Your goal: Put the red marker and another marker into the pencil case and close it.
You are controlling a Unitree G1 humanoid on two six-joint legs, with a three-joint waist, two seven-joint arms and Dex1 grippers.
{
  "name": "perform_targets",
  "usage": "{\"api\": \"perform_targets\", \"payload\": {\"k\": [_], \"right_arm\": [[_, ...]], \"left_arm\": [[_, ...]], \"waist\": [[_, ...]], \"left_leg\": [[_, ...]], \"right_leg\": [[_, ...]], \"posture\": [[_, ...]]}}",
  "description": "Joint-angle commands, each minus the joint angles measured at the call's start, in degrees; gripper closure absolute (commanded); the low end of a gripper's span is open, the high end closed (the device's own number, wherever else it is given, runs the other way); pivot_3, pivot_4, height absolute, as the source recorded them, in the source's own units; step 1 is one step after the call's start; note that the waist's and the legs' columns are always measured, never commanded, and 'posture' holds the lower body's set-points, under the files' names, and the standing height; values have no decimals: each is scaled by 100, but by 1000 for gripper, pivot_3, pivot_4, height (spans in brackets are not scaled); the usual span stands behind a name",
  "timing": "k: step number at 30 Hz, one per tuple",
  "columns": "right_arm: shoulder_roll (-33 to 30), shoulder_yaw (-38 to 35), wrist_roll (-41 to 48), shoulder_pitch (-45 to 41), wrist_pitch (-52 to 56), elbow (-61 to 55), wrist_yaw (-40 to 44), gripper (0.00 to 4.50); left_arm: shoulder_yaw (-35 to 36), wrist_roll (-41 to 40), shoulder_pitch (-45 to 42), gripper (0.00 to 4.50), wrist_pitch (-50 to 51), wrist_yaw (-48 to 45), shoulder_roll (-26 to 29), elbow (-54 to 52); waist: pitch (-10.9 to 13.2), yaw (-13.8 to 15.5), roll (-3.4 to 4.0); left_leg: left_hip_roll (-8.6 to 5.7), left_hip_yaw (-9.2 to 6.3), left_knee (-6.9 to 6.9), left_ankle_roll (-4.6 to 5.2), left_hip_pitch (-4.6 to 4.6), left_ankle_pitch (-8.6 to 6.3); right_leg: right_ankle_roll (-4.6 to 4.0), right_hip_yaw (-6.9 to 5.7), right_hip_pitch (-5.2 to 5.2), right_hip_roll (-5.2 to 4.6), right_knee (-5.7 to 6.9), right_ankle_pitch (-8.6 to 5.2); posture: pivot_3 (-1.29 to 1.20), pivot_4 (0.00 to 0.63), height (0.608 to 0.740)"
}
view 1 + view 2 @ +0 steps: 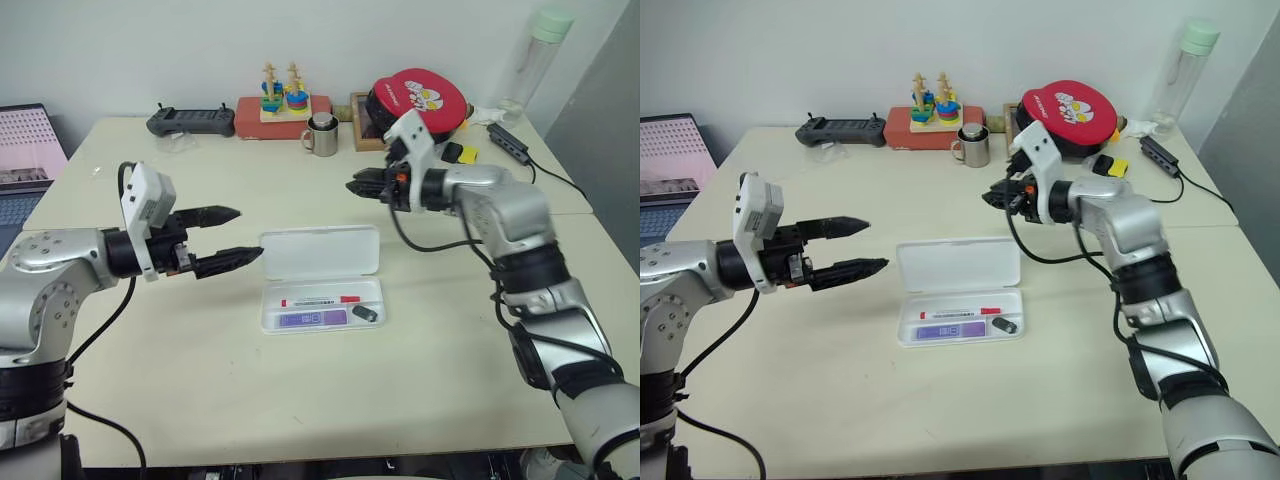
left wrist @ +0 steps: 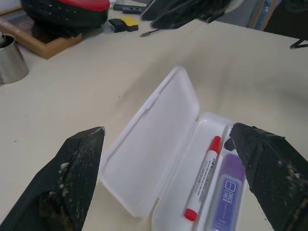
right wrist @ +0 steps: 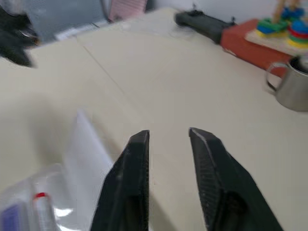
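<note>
The pencil case point(image 1: 320, 250) lies open mid-table, its lid raised at the far side. In its tray the red marker point(image 1: 320, 300) lies lengthwise, and the purple marker point(image 1: 312, 319) lies beside it on the near side. A small dark grey object point(image 1: 365, 313) sits at the tray's right end. My left gripper point(image 1: 250, 232) hovers open and empty just left of the lid. My right gripper point(image 1: 350, 186) is raised above the table behind the case. It points left, with only a narrow gap between its fingers point(image 3: 137, 159) and nothing in it.
Along the far edge stand a steel mug point(image 1: 322, 137), a ring-stacking toy on a red box point(image 1: 285, 100), a black controller point(image 1: 190, 121), a red round pouch point(image 1: 418, 100) and a tall bottle point(image 1: 535, 60). A laptop point(image 1: 25, 160) sits at far left.
</note>
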Motion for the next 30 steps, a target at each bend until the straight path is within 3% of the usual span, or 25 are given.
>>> {"api": "perform_targets", "payload": {"k": [1, 2, 9, 14, 24, 30], "right_arm": [[188, 274, -505, -381, -640, 952, 166, 4160], [239, 335, -606, -448, -756, 1162, 233, 4454], [309, 635, -1009, -550, -1205, 1609, 989, 4454], [70, 767, -837, -116, -1018, 524, 1910, 4454], [-254, 822, -581, 545, -356, -1238, 2534, 4454], [-558, 1329, -703, 1093, -209, -2183, 2780, 4454]], "left_arm": [[284, -153, 271, 0, -14, -55, 197, -368], [323, -214, 296, 0, 25, -36, 216, -419], [390, -411, 380, 0, 135, 70, 270, -585], [275, -418, 336, 0, 129, 45, 332, -590], [-29, -323, 430, 0, 55, -188, 469, -624], [-259, -147, 616, 0, -37, -270, 536, -703]], "waist": [[1, -40, 1], [1, -50, 1], [1, -123, 2], [2, -133, 4], [3, -118, 4], [2, -86, 3]], "left_leg": [[-1, -2, 0, 0, -2, 0], [0, -6, 0, 0, -8, 0], [4, -6, 4, 0, -9, 0], [4, -13, 5, 0, -12, 0], [3, -9, 4, 0, -11, 0], [2, -11, 3, -1, -11, 0]], "right_leg": [[0, 0, 0, -1, -1, 0], [0, -2, -3, -1, -2, 0], [0, 0, -4, -1, 2, 0], [0, -3, -5, -1, 2, 0], [0, 0, -5, 0, 2, 0], [0, -2, -4, 0, 1, 0]], "posture": [[0, 150, 740], [0, 150, 740], [0, 150, 740], [0, 150, 740], [0, 150, 740], [0, 150, 740]]}}
